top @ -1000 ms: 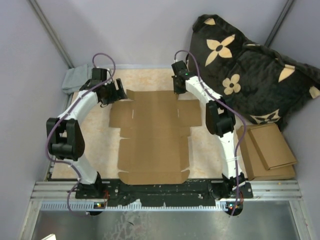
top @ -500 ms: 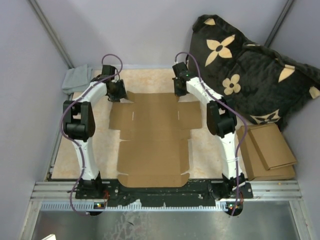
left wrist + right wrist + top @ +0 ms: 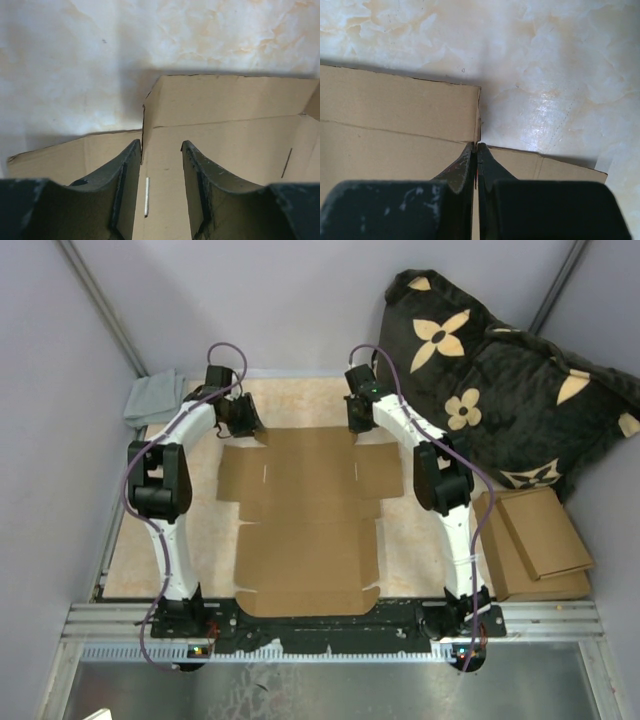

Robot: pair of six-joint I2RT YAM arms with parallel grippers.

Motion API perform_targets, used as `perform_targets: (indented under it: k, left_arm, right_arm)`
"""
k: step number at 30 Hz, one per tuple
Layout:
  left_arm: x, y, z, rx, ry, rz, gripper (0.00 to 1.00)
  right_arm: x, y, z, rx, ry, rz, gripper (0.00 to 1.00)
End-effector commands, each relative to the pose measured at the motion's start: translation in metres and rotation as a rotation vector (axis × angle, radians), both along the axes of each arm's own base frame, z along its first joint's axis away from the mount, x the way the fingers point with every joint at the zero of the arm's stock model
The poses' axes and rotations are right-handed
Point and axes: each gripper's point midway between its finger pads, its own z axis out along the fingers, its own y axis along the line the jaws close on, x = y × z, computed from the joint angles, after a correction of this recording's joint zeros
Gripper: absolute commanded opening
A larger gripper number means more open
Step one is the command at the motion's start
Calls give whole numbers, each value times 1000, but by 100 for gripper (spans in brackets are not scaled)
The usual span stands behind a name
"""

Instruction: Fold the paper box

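The paper box (image 3: 305, 510) lies flat and unfolded on the marbled table, a brown die-cut sheet with flaps and slits. My left gripper (image 3: 247, 422) hovers at its far left corner. In the left wrist view this gripper (image 3: 161, 147) is open, and its fingers (image 3: 125, 190) straddle the slit beside the far flap (image 3: 225, 100). My right gripper (image 3: 356, 420) is at the far right corner. In the right wrist view it (image 3: 476, 147) is shut, tips at the cut between the far flap (image 3: 400, 102) and the side flap (image 3: 540, 167).
A black pillow with beige flowers (image 3: 500, 380) fills the back right. A stack of smaller flat cardboard pieces (image 3: 535, 540) lies at the right edge. A grey cloth (image 3: 155, 398) sits at the far left corner. A metal rail (image 3: 330, 625) runs along the near edge.
My left arm has moved slightly right, lowering its gripper at the far left corner. The right arm has not moved, but the box has slid slightly toward the near edge.
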Motion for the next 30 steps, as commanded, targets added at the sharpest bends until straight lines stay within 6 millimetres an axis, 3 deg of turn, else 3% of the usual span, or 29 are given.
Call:
perform_targets:
  k: [1, 4, 11, 15, 21, 30]
  left_arm:
    - [8, -29, 20, -69, -55, -53, 45]
    - [8, -37, 19, -88, -46, -64, 45]
    - [11, -57, 12, -104, -39, -97, 44]
    - [15, -65, 2, -108, -23, -103, 44]
    - [19, -66, -16, -95, 25, -105, 44]
    - [22, -67, -35, -96, 63, -90, 44]
  right_arm:
    - [8, 8, 40, 39, -75, 30, 1]
    - [8, 12, 43, 54, -80, 38, 3]
    - [8, 33, 51, 129, -91, 89, 25]
    - [11, 45, 52, 177, -86, 117, 31]
    - [15, 53, 34, 189, -44, 134, 38]
    - [10, 62, -16, 205, 60, 139, 40]
